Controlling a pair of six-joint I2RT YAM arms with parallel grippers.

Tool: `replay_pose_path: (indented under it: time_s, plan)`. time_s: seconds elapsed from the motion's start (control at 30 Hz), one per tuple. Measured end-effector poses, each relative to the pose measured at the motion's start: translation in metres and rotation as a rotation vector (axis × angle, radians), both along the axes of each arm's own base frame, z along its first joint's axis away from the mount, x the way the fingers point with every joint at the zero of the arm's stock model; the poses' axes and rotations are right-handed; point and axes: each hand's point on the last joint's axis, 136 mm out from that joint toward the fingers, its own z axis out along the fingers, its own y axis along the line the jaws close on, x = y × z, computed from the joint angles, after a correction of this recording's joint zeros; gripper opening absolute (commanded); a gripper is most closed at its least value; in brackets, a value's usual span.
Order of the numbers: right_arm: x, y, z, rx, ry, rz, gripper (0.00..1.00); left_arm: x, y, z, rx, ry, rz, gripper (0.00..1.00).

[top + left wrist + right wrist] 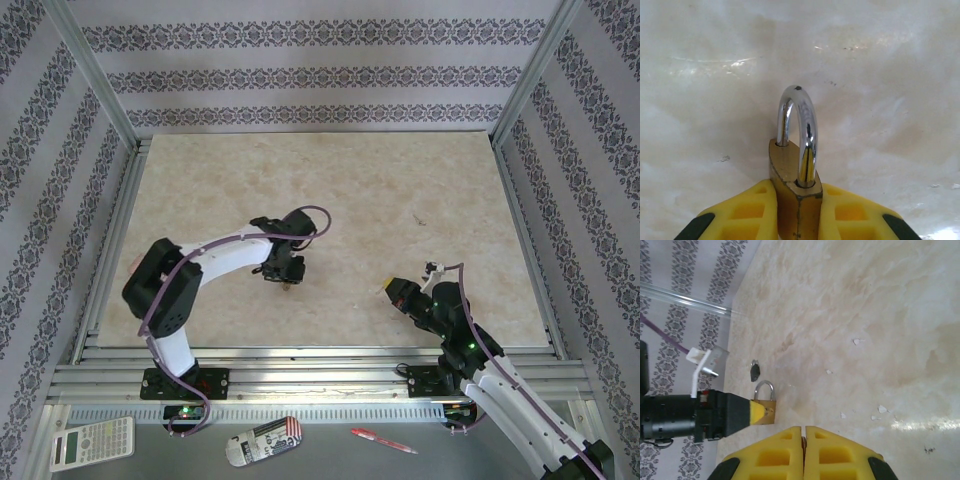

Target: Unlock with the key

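Left wrist: left gripper [796,212] clenches smooth brass padlock [786,162], arched chrome shackle [808,130]. Right wrist: right gripper [803,435], yellow ribbed, pressed closed.

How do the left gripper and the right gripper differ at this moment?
The left gripper has its fingers on both sides of the brass padlock; the right gripper has its fingers pressed together. The left gripper is left of the middle of the table; the right gripper is right of it. Both have yellow fingers.
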Motion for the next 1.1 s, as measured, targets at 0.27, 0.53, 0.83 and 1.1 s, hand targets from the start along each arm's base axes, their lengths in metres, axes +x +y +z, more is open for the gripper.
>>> replay_pose_path:
  time_s: [0.27,0.53,0.83,1.1]
  plan:
    - [0.002,0.010,0.005,0.013,0.000,0.030,0.00,0.000,-0.006,0.005,-0.321,-0.045,0.188,0.00]
    - [0.021,0.019,0.051,0.048,-0.096,0.018,0.00,0.046,-0.053,0.070,-0.696,-0.216,0.293,0.00]
    - [0.034,0.028,0.057,-0.049,-0.140,-0.007,0.00,0.058,-0.060,0.069,-0.840,-0.228,0.420,0.00]
    - [0.053,0.033,0.059,-0.097,-0.143,-0.036,0.00,0.051,-0.047,0.000,-0.804,-0.180,0.563,0.10]
